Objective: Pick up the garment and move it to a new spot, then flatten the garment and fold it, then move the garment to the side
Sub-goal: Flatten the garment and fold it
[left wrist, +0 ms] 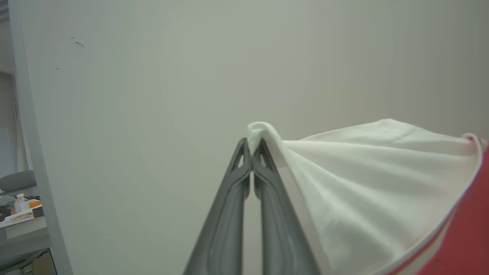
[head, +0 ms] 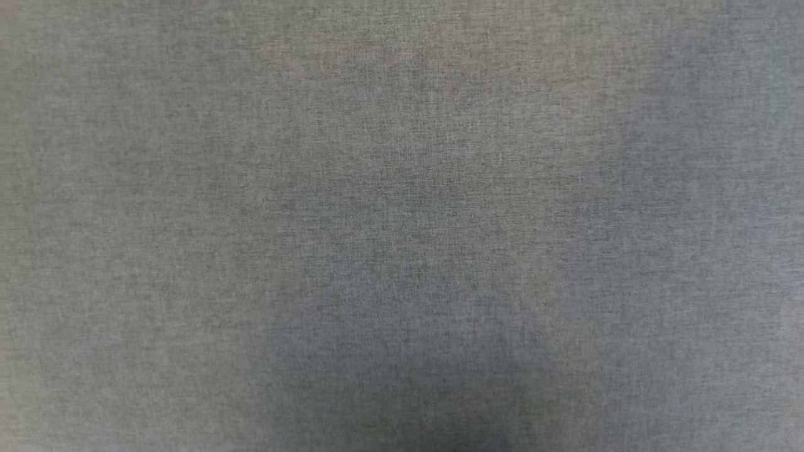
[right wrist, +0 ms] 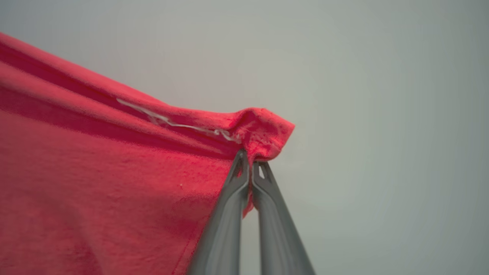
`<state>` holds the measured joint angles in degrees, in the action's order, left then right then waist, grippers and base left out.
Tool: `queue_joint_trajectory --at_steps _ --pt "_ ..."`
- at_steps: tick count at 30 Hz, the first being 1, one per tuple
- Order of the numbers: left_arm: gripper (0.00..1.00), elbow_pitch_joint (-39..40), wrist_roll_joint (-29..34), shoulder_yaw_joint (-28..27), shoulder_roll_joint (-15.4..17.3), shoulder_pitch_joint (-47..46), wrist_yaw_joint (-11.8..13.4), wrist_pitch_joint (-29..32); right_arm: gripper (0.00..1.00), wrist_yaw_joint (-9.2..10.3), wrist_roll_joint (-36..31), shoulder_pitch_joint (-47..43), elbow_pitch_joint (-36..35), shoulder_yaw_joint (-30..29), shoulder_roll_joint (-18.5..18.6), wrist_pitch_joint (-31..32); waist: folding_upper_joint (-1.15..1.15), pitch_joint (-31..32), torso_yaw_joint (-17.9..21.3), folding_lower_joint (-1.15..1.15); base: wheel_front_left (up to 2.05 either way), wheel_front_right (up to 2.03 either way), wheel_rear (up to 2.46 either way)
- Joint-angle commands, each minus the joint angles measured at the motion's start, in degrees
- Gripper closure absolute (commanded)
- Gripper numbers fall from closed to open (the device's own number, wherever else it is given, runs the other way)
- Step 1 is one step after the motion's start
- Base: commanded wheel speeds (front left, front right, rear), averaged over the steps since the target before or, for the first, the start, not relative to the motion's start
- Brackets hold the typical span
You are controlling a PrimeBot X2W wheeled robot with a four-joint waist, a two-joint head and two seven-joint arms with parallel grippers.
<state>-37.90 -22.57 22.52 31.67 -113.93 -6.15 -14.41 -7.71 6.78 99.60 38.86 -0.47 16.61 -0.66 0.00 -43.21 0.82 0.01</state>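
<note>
In the left wrist view my left gripper (left wrist: pixel 252 147) is shut on a pinch of the garment's white sleeve (left wrist: pixel 363 179), which drapes off to the right; the red body (left wrist: pixel 470 236) with striped trim shows at the lower right corner. In the right wrist view my right gripper (right wrist: pixel 250 158) is shut on a bunched red edge of the garment (right wrist: pixel 95 172), and the red cloth spreads left and down from the fingers. A loose white thread (right wrist: pixel 172 122) runs along that edge. The "BULLS 23" print is hidden. Both pinches hang in the air in front of a pale wall.
A grey woven surface (head: pixel 402 226) spans the head view, with a darker shadow at its lower middle. In the left wrist view a pale wall (left wrist: pixel 153 95) stands behind, a grey upright frame (left wrist: pixel 34 152) at the left, and a cluttered desk with a bottle (left wrist: pixel 21 202) beyond it.
</note>
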Motion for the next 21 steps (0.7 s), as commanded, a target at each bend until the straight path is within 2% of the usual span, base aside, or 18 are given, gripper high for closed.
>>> queue_joint_trajectory --at_steps 1,5,12,21 --pt "1.0 -0.8 0.4 -0.8 0.1 -0.8 0.4 -0.4 1.0 0.22 -0.8 0.4 1.5 -0.5 0.0 -1.1 0.0 -0.8 0.1 -0.01 0.0 0.0 0.0" --pt "1.0 1.3 0.6 -2.0 -1.2 2.8 -0.2 -0.6 1.0 0.22 -1.2 -0.1 5.1 0.4 -1.1 -3.6 0.0 -1.2 -0.5 -0.01 0.0 0.0 0.0" --pt "1.0 7.8 -0.6 -4.2 -5.1 18.2 -1.1 -0.6 1.0 0.22 0.3 -5.2 8.7 3.6 -1.1 -8.3 0.0 -0.2 -2.2 -0.01 0.0 0.0 0.0" --pt "1.0 13.3 -5.1 -3.3 -11.1 40.2 -1.3 -0.6 1.0 0.22 4.0 -17.7 7.4 11.9 0.4 -12.6 0.0 5.6 -3.8 -0.01 0.0 0.0 0.0"
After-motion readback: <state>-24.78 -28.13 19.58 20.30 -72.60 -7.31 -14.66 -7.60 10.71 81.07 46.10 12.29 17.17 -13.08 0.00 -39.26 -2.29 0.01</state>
